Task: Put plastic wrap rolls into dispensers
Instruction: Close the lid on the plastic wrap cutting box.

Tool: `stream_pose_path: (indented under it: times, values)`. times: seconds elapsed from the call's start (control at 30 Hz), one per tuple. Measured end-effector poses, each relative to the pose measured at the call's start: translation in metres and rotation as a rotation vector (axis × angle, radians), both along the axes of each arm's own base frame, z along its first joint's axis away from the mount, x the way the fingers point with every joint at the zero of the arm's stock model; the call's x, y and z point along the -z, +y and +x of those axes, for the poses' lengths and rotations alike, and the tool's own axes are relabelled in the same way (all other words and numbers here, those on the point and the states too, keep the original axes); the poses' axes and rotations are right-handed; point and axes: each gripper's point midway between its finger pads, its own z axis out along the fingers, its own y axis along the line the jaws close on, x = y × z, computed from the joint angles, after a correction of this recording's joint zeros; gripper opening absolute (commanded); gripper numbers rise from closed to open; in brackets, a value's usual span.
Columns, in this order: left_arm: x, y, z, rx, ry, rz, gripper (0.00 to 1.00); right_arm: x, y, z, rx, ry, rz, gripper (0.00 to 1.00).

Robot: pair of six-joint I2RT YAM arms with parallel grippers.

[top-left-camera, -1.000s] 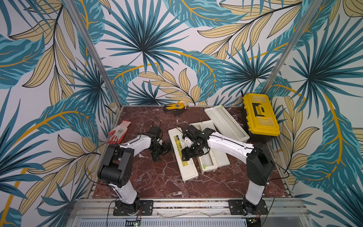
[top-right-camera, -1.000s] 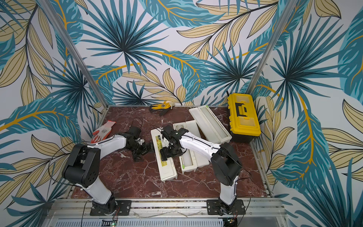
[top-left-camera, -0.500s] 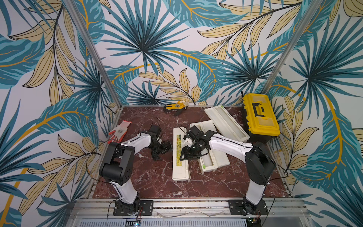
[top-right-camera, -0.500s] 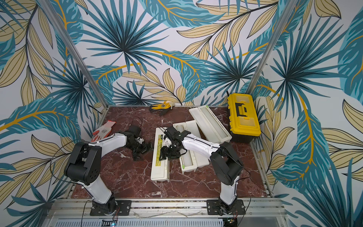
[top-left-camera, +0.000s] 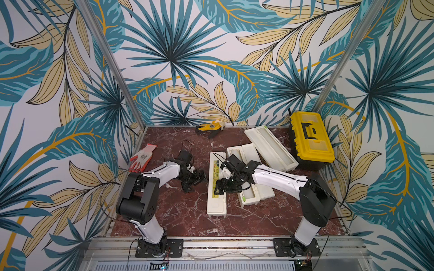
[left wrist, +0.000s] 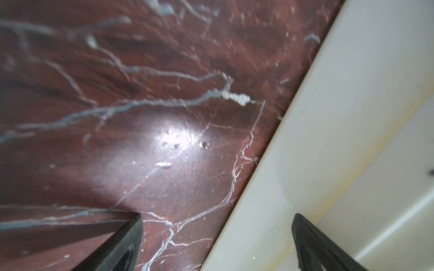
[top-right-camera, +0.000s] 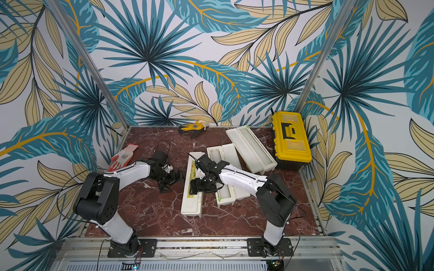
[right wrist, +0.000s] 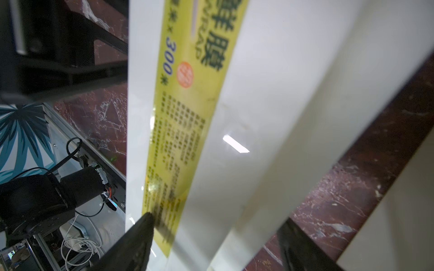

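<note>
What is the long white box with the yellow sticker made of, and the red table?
The box looks like smooth, glossy cream plastic; a lamp glints off it. The table looks like polished red marble with white veins, though it may be only a printed sheet.

Robot lab booth. Leaf-print walls (top-left-camera: 211, 58) and aluminium posts (top-left-camera: 111, 58) are enclosing a marble table (top-left-camera: 187, 223); left arm (top-left-camera: 164, 171) and right arm (top-left-camera: 279, 179) are standing bolted to a rail (top-left-camera: 225, 244).

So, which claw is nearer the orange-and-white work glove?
Left. The left claw sits between glove and closed cream labelled dispenser; the right claw is beyond, over that dispenser.
</note>
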Motion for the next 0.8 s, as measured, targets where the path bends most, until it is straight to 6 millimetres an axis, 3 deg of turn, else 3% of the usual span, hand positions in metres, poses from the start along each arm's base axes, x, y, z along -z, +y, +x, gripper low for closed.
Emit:
stream_pose_path:
  times: [0.17,0.47,0.8]
  values:
    - [0.000,-0.002,-0.011,0.013,0.010,-0.018,1.00,0.001,0.002,-0.007,-0.015,-0.003,0.070,0.71]
    - [0.001,-0.003,-0.014,0.017,0.006,-0.022,1.00,0.003,-0.003,-0.015,0.009,0.023,0.186,0.51]
    - [0.001,-0.004,-0.015,0.019,0.004,-0.024,1.00,0.005,-0.016,-0.013,0.036,0.056,0.208,0.41]
